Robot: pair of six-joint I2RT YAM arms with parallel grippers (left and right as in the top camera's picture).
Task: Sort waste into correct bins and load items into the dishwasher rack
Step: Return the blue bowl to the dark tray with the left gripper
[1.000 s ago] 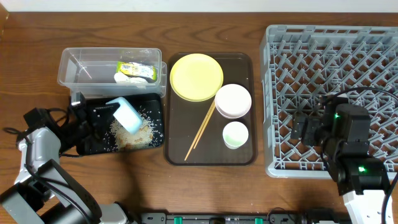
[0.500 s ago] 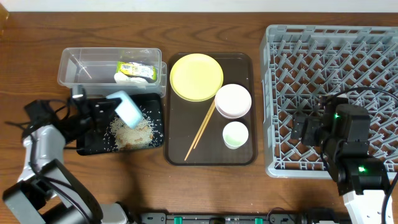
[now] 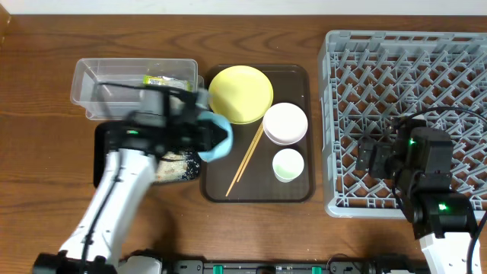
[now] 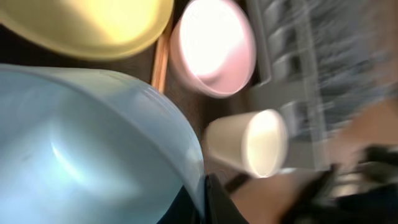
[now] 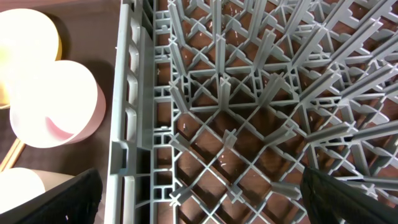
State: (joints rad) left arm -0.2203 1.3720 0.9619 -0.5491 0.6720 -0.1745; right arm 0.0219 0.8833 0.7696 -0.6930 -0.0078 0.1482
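Observation:
My left gripper [image 3: 207, 137] is shut on the rim of the light-blue bowl [image 3: 218, 140] and holds it, blurred, over the left edge of the brown tray. The bowl fills the lower left of the left wrist view [image 4: 87, 143], with the finger [image 4: 200, 202] on its rim. Rice scraps [image 3: 179, 163] lie in the black tray [image 3: 105, 152]. The yellow-green wrapper [image 3: 169, 81] lies in the clear tub [image 3: 90, 90]; the white scrap is hidden by my arm. The yellow plate [image 3: 240, 93], white bowl [image 3: 285, 123], green cup [image 3: 288, 164] and chopsticks [image 3: 245, 158] are on the brown tray. My right gripper [image 3: 375, 156] is open over the grey rack [image 3: 403, 68].
The brown serving tray [image 3: 304, 192] lies between the bins and the rack. In the right wrist view the open fingers [image 5: 202, 196] hover over the rack lattice [image 5: 217, 93], with the white bowl [image 5: 53, 106] beside the rack wall. The left arm crosses the black tray and the tub.
My left arm has swung right from above the black tray, carrying the light-blue bowl to the brown tray's left edge. The right arm has not moved.

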